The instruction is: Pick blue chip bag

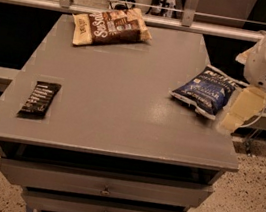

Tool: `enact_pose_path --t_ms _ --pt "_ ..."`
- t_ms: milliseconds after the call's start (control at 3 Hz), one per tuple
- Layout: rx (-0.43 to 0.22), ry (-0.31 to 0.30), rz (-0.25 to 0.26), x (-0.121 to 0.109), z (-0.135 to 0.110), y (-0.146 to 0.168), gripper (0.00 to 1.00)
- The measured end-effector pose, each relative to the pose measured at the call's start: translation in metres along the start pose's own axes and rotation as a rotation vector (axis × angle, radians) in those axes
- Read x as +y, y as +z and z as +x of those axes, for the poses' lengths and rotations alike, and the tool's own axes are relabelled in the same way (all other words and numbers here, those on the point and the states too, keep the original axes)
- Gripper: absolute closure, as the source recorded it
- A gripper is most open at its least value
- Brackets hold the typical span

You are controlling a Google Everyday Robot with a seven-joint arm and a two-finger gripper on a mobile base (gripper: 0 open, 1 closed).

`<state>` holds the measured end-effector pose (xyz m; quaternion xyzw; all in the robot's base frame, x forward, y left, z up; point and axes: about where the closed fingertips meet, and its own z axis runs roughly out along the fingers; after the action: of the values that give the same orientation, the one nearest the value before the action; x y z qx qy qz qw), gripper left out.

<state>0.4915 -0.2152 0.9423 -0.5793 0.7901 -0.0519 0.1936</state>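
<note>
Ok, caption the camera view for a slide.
Gripper hangs beside the blue chip bag at the edge of the gray cabinet; brown snack bag and black wrapper lie apart.

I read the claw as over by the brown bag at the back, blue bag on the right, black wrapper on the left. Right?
Not quite. The claw is not by the brown bag; the camera view shows it at the right edge of the cabinet top, just beside the blue bag. The blue bag is on the right and the black wrapper on the left.
</note>
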Motion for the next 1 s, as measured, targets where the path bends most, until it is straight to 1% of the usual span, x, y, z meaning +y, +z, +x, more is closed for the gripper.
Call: enact_pose_path --t_ms 333,667,1000 --pt "-0.008 0.060 0.079 -0.023 0.000 0.034 0.00" --pt "-0.007 0.147 0.145 -0.042 0.006 0.064 0.00" --pt "0.001 0.233 0.181 -0.055 0.010 0.091 0.00"
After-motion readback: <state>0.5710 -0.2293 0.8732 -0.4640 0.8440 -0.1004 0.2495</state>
